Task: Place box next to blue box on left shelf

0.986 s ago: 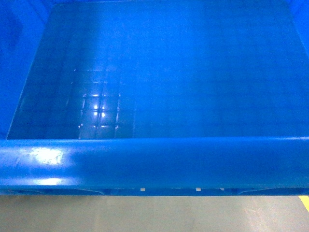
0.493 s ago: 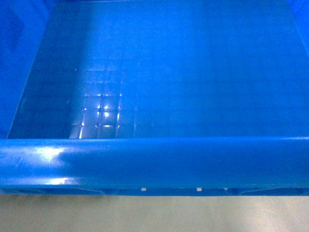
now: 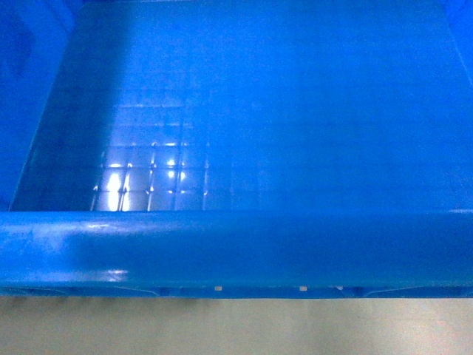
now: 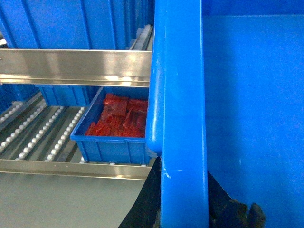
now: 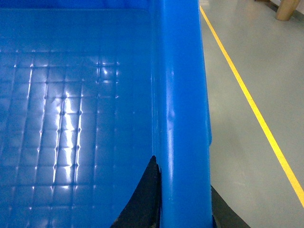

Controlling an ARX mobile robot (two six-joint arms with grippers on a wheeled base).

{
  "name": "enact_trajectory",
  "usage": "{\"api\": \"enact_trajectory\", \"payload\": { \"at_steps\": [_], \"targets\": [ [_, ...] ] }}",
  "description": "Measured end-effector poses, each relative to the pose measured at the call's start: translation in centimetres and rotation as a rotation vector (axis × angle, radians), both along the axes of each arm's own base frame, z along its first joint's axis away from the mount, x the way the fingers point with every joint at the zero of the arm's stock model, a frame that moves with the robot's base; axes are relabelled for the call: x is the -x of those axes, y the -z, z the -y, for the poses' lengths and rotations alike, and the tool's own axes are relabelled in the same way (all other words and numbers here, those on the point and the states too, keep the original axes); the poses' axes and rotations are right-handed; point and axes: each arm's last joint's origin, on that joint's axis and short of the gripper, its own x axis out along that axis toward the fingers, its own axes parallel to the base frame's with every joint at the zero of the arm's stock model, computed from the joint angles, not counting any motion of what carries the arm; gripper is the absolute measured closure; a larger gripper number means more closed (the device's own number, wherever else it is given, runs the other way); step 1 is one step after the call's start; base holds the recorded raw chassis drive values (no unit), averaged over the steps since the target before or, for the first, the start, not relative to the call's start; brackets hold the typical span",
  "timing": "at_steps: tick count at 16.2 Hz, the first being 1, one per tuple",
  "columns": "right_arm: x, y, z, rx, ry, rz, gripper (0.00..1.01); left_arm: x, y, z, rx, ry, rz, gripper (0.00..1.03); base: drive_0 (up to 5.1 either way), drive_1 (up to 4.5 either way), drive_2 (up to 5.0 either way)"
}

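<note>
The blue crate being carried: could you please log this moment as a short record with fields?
carried item: blue crate, empty, grid-embossed floor
left gripper: jaws astride the crate's left rim
right gripper: jaws astride the crate's right rim
shelf: metal rails and roller tracks, to the crate's left
on shelf: small blue bin holding red packets
floor: grey, with a yellow line
</note>
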Motion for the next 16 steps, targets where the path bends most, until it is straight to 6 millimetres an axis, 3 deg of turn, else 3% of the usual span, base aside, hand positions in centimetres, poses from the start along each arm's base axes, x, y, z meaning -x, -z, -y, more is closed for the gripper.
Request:
{"api": "enact_trajectory", "payload": {
  "at_steps": [16],
  "targets": [
    [0.00,0.01,0.00,0.001,0.000,-0.001,0.92,0.01,-0.01,0.00,0.000,0.000,0.000,0.94,-5.1,2.39,2.4]
  ]
}}
